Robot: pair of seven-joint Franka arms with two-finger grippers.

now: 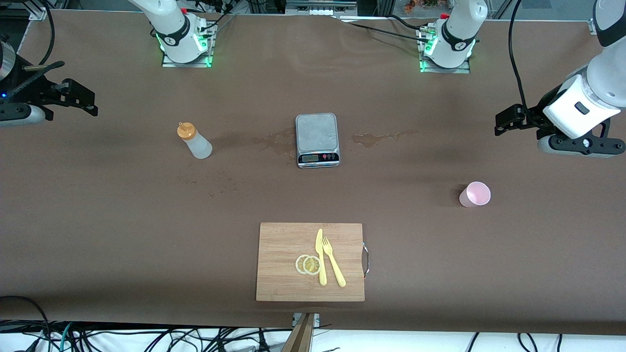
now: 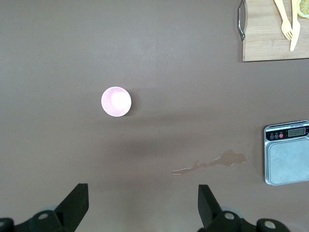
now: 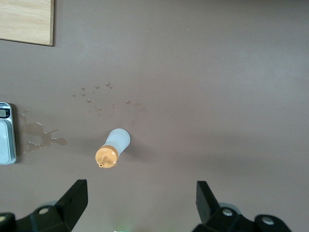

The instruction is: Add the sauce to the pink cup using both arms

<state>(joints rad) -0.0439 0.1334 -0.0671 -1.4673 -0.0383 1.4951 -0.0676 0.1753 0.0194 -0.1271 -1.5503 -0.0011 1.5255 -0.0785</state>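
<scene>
Two end effectors hang spread wide over the table's ends. The pink cup [image 1: 475,194] stands upright, nearer than the scale [image 1: 317,140], toward the left end effector [image 2: 142,203]. The sauce [image 1: 194,141] stands beside the scale, nozzle up, toward the right end effector [image 3: 140,200].

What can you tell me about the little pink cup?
The small pale pink plastic cup is a round-rimmed tumbler that tapers toward its base and has no handle. It stands upright and alone on the brown table, toward the left arm's end, and looks empty inside. Nothing touches it.
</scene>
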